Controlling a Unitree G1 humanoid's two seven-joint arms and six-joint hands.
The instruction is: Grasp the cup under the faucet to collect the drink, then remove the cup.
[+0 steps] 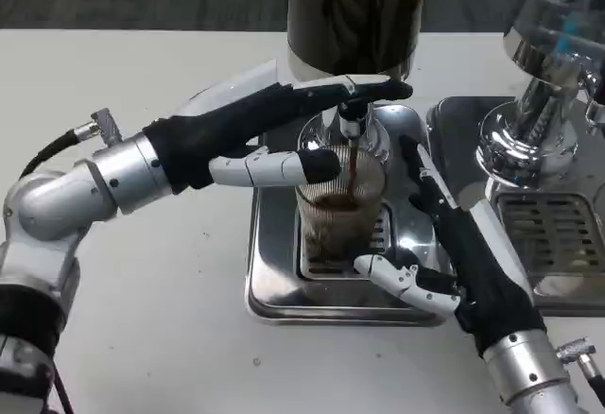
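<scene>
White tabletop [142,338] fills the head view, with a steel drip tray [274,282] at its middle and a second chrome machine [548,102] at the right edge; on the tray's grate stands the ribbed glass cup [340,211], upright, directly beneath the faucet [352,126] of the dark dispenser [354,12]; a brown stream is falling into it and the drink looks to fill somewhat over half the glass, so collection is under way but not finished, and removal is yet to come; the left hand [284,135] reaches in from the left, one finger laid against the cup's upper side and the others stretched above at the faucet, seemingly working the tap, though whether it truly grips anything I cannot tell; the right hand [444,244] sits just right of the cup, fingers apart and curving toward its base and far side, close around it but not clearly clasping.
</scene>
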